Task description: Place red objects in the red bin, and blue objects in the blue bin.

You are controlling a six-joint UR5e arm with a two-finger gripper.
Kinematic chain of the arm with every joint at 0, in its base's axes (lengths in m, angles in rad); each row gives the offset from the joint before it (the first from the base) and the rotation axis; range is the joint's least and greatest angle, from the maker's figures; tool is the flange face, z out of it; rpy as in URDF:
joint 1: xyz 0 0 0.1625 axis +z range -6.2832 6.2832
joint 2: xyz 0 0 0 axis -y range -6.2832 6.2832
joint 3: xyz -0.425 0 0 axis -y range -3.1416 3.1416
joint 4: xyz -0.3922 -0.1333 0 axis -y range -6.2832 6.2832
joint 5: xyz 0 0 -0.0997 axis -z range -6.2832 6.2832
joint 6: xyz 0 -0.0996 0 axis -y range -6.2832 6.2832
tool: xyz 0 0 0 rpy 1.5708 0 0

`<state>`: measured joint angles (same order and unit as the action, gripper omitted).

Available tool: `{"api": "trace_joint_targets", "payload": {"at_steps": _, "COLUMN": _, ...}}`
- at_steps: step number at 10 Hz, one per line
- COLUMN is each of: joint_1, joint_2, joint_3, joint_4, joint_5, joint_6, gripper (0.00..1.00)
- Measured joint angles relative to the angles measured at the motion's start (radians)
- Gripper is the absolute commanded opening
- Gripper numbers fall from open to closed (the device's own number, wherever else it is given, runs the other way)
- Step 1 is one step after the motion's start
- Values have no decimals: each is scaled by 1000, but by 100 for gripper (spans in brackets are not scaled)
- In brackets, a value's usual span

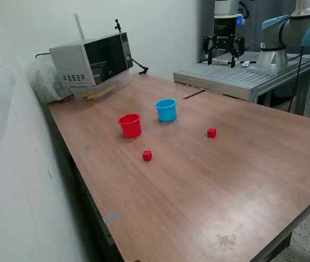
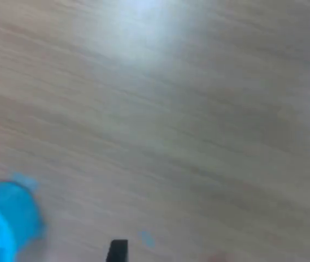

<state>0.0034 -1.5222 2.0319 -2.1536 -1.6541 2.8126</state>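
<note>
Two red cubes (image 1: 147, 155) (image 1: 212, 132) are shown lying loose on the surface (image 1: 226, 185), near the red cup (image 1: 130, 125) and blue cup (image 1: 166, 109). Judged light and rigid, they are best gripped across opposite flat faces. The pincer (image 1: 222, 53) is seen parted and empty.

My exterior camera looks down across the desk (image 1: 209, 185) from a near corner. My wrist camera faces down, close and blurred; both catch the blue cup (image 1: 166, 109) (image 2: 5, 221).

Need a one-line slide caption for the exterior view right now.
Open gripper raised at the far edge of a wooden table holding a red cup, blue cup and two red cubes.
</note>
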Motion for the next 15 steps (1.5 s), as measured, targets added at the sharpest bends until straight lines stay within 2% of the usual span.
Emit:
{"api": "trace_joint_targets", "payload": {"at_steps": 2, "joint_1": 57, "joint_2": 28, "joint_3": 4, "joint_4": -21, "joint_5": 29, "joint_6": 2, "gripper": 100}}
{"api": "trace_joint_targets", "payload": {"at_steps": 4, "joint_1": 83, "joint_2": 115, "joint_3": -39, "joint_4": -63, "joint_5": 53, "joint_6": 2, "gripper": 100}}
{"api": "trace_joint_targets", "payload": {"at_steps": 10, "joint_1": 83, "joint_2": 432, "joint_3": -281, "joint_4": -168, "joint_5": 98, "joint_6": 2, "gripper": 100}}
{"api": "trace_joint_targets", "payload": {"at_steps": 15, "joint_1": 76, "joint_2": 541, "joint_3": -311, "joint_4": -244, "joint_5": 143, "joint_6": 1, "gripper": 100}}
